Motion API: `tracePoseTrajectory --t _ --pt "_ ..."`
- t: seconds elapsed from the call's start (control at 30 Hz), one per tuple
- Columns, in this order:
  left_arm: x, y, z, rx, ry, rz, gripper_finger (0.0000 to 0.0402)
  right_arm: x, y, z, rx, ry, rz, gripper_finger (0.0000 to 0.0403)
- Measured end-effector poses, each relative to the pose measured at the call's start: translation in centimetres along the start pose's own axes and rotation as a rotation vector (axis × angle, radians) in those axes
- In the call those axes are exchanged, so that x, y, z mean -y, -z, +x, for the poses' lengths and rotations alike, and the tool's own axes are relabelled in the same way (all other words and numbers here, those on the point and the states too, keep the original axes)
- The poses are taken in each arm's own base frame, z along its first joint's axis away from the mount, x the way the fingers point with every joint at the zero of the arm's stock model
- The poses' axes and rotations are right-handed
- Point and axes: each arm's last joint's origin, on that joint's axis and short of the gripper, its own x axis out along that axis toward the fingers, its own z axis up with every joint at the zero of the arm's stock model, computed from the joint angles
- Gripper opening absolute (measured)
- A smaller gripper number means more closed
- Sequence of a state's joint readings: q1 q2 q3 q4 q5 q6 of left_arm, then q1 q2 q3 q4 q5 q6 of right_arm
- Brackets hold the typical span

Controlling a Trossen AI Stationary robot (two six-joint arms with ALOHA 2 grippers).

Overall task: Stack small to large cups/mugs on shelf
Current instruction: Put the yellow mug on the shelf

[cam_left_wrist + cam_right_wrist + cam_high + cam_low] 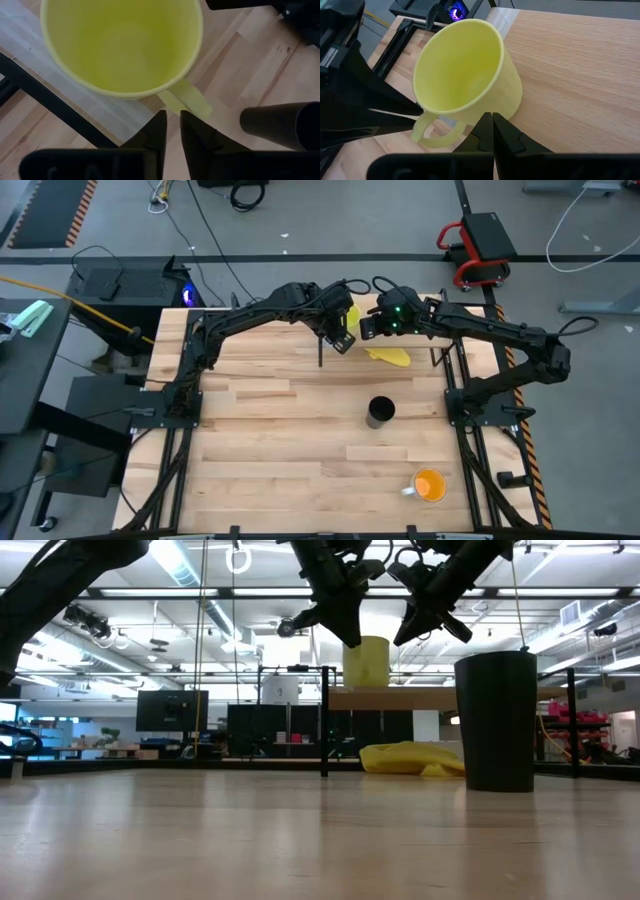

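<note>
The small yellow mug point(465, 80) sits upright on the shelf point(430, 698) at the far end of the bench point(280, 450), and both wrist views look right down into it: nothing inside, just bare yellow walls. Its handle point(184, 99) sticks out toward the left arm's fingers. The left jaws point(171, 131) hover just off that handle, drawn in to a thin gap with nothing between them, and they don't appear to touch the mug. The right jaws point(492, 131) are pressed fully together, tips right beside the mug's handle, gripping nothing. From overhead, both arms crowd in over the shelf, left gripper point(340, 338) and right gripper point(366, 327) almost side by side, with the mug largely hidden beneath them. A flat yellow lump point(389, 356) lies on the bench just in front of the shelf. Nearer the middle stands the black handleless cup point(380, 412), upright, its interior too dark to read. Way off at the near right corner, the orange mug point(429, 485) stands upright with its white handle pointing left, and looks empty from above.
</note>
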State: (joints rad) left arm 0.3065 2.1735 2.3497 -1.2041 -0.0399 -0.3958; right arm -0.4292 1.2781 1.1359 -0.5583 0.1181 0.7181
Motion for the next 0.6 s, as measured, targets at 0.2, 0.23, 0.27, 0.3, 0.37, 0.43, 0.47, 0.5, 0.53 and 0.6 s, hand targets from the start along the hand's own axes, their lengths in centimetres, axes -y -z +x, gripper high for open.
tracePoseTrajectory --t 0.2,0.23,0.27,0.3,0.37,0.43,0.47,0.5,0.53,0.6 --pt "0.00 -0.01 0.02 0.000 0.000 0.000 0.0075 0.01 0.00 0.00 0.000 0.000 0.004 0.0001" --pt "0.00 -0.01 0.02 0.001 0.000 0.000 0.0076 0.00 0.01 0.00 -0.001 0.000 0.004 0.0001" --pt "0.01 -0.01 0.02 0.001 0.000 0.000 0.0077 0.00 0.01 0.00 0.000 0.000 0.004 0.0001" --pt "-0.02 -0.03 0.02 0.001 0.000 -0.001 0.0078 -0.01 0.00 0.00 0.000 0.000 0.005 0.0001" --pt "-0.11 -0.07 0.02 0.002 0.000 -0.003 0.0080 0.00 0.01 0.00 0.000 0.000 0.011 0.0001" --pt "-0.17 -0.11 0.03 0.004 -0.001 -0.004 0.0080 -0.01 0.01 0.00 0.000 0.000 0.012 0.0001" --pt "-0.18 -0.11 0.03 0.004 -0.001 -0.004 0.0080 0.00 0.00 0.00 0.000 0.000 0.012 0.0001" --pt "-0.17 -0.12 0.03 0.005 0.000 -0.004 0.0080 0.00 0.00 0.00 0.000 0.000 0.012 0.0001" --pt "-0.16 -0.14 0.03 0.007 0.000 -0.003 0.0080 0.00 0.01 0.00 0.000 0.000 0.012 0.0001" --pt "-0.14 -0.19 0.03 0.012 0.002 0.006 0.0082 -0.01 0.00 0.00 0.000 0.000 0.013 0.0001"
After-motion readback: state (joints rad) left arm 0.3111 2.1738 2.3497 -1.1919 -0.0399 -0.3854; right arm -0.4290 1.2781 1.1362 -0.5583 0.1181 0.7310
